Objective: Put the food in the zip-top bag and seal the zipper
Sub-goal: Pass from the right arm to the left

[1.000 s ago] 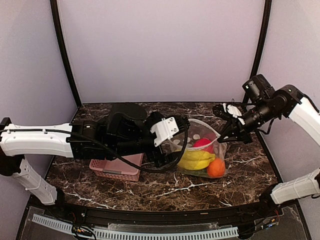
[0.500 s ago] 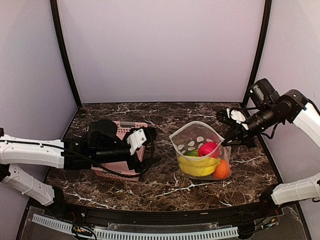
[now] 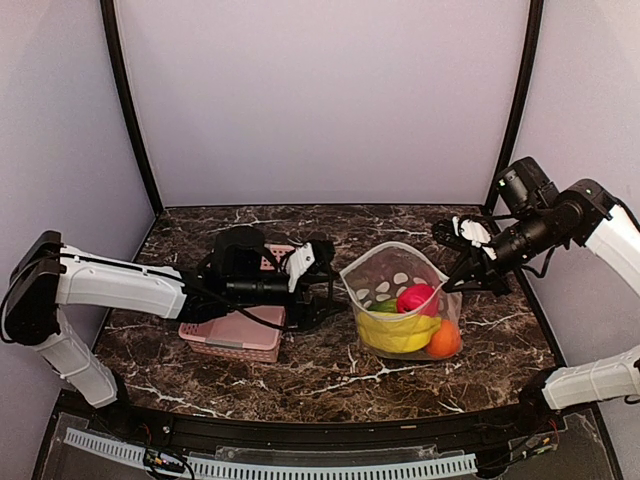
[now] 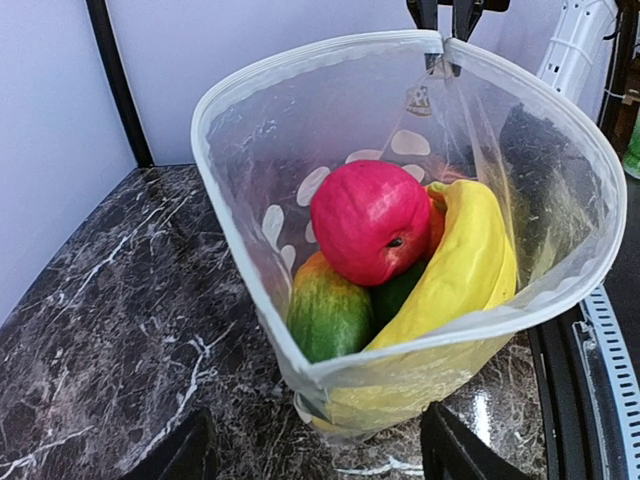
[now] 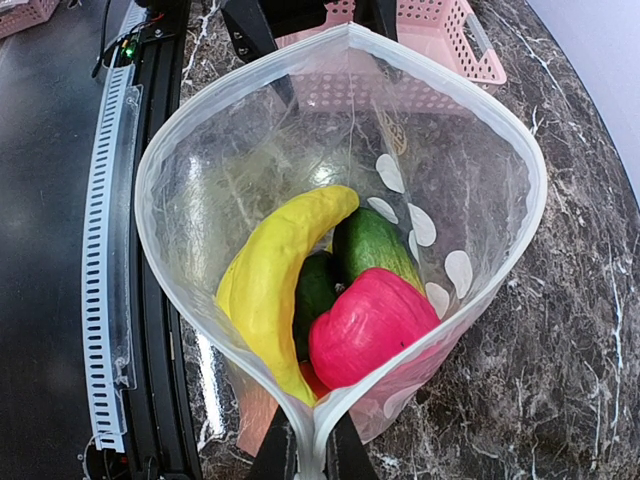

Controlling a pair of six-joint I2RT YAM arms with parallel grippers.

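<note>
The right gripper (image 5: 305,452) pinched the zip-top bag (image 4: 250,140) rim. The left gripper (image 3: 325,288) stood wide, empty. Premature release would likely topple the unsealed bag, spilling the banana (image 4: 465,260).

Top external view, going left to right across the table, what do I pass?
pink basket → left gripper → zip-top bag, with the food inside → right gripper pinching the bag's rim

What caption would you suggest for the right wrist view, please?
Right gripper pinches the open zip-top bag; banana, green pieces, magenta piece inside.
</note>
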